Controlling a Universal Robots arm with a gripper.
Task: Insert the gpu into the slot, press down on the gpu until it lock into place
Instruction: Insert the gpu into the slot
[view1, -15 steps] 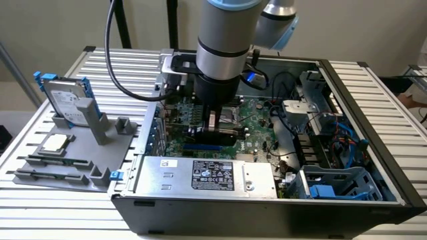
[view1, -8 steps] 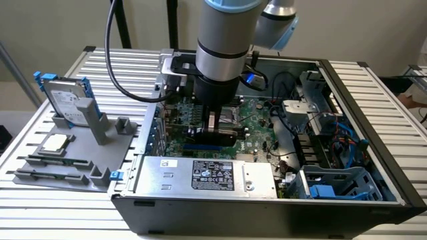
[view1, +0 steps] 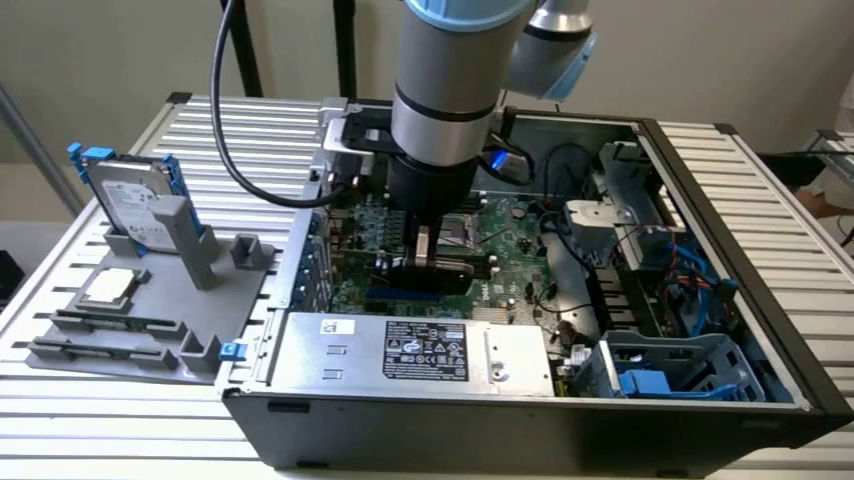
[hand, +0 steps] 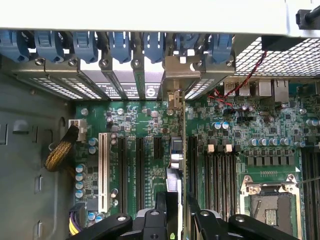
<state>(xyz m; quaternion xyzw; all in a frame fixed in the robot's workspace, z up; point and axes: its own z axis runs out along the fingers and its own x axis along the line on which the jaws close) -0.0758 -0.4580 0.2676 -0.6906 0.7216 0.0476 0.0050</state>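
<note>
Gripper (hand: 174, 202) tight on gpu (hand: 175, 172), edge-on in wrist view; exterior view's blue slot (view1: 400, 296) beneath.

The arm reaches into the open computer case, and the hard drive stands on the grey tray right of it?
No: the exterior view shows the hard drive on the grey tray at that view's left of the case. The rest holds.
</note>
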